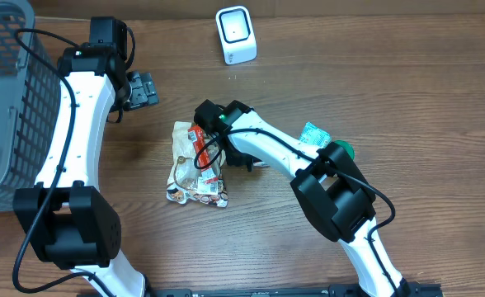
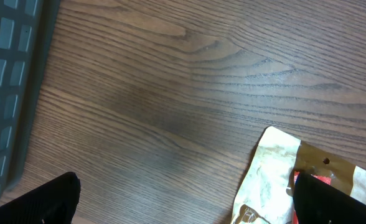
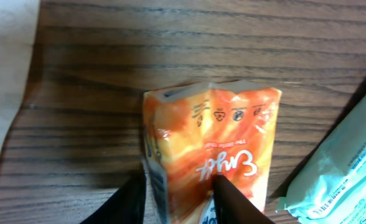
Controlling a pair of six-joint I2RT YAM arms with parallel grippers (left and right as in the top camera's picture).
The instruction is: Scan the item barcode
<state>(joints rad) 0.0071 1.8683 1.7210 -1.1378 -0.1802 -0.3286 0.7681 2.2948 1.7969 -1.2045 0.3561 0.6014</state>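
One orange packet [image 3: 211, 143] sits mid-table near a crumpled beige snack bag [image 1: 185, 177], and the right gripper [image 3: 178, 183] is closing on it, one finger over its face and one by its edge. A teal pack [image 3: 338, 168] lies just beside it, and the white scanner [image 1: 236, 35] stands well apart. The left gripper [image 1: 141, 88] hangs empty near the grey basket [image 1: 3, 99], fingers spread wide.

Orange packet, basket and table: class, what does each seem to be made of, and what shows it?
The orange packet looks like thin plastic film, glossy: it creases and catches highlights. The basket is likely moulded plastic, matt grey, with an even grid of openings. The table is wood or wood-look laminate, brown with running grain lines; the look leaves that open.
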